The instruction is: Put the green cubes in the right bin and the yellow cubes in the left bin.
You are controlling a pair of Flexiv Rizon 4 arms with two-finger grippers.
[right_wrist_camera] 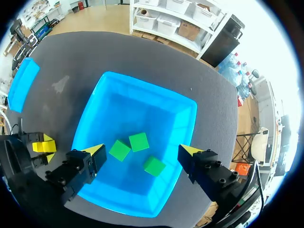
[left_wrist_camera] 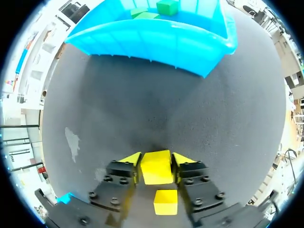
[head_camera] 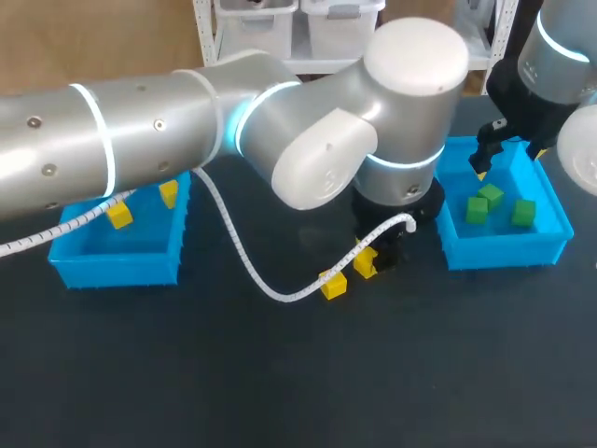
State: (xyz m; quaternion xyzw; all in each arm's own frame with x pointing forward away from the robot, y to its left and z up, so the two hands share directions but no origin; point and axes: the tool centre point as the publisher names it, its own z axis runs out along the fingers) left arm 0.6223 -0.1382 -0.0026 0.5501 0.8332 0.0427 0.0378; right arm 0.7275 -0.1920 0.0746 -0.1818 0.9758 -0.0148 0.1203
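Note:
My left gripper (left_wrist_camera: 156,161) is down on the dark table to the left of the right bin (left_wrist_camera: 156,42), its yellow tips pressed against both sides of a yellow cube (left_wrist_camera: 156,167). A second yellow cube (left_wrist_camera: 166,202) lies just to its left, under the gripper body. From above, these two cubes (head_camera: 365,262) (head_camera: 334,285) sit mid-table, the left wrist hiding most of the gripper. My right gripper (right_wrist_camera: 143,152) hangs open above the right bin (head_camera: 550,229), which holds three green cubes (head_camera: 491,195) (head_camera: 477,211) (head_camera: 523,213). The left bin (head_camera: 112,266) holds two yellow cubes (head_camera: 119,217) (head_camera: 168,193).
A white coiled cable (head_camera: 252,271) from my left arm droops across the table between the bins, ending at my left wrist. My left arm's large body spans the table above the left bin.

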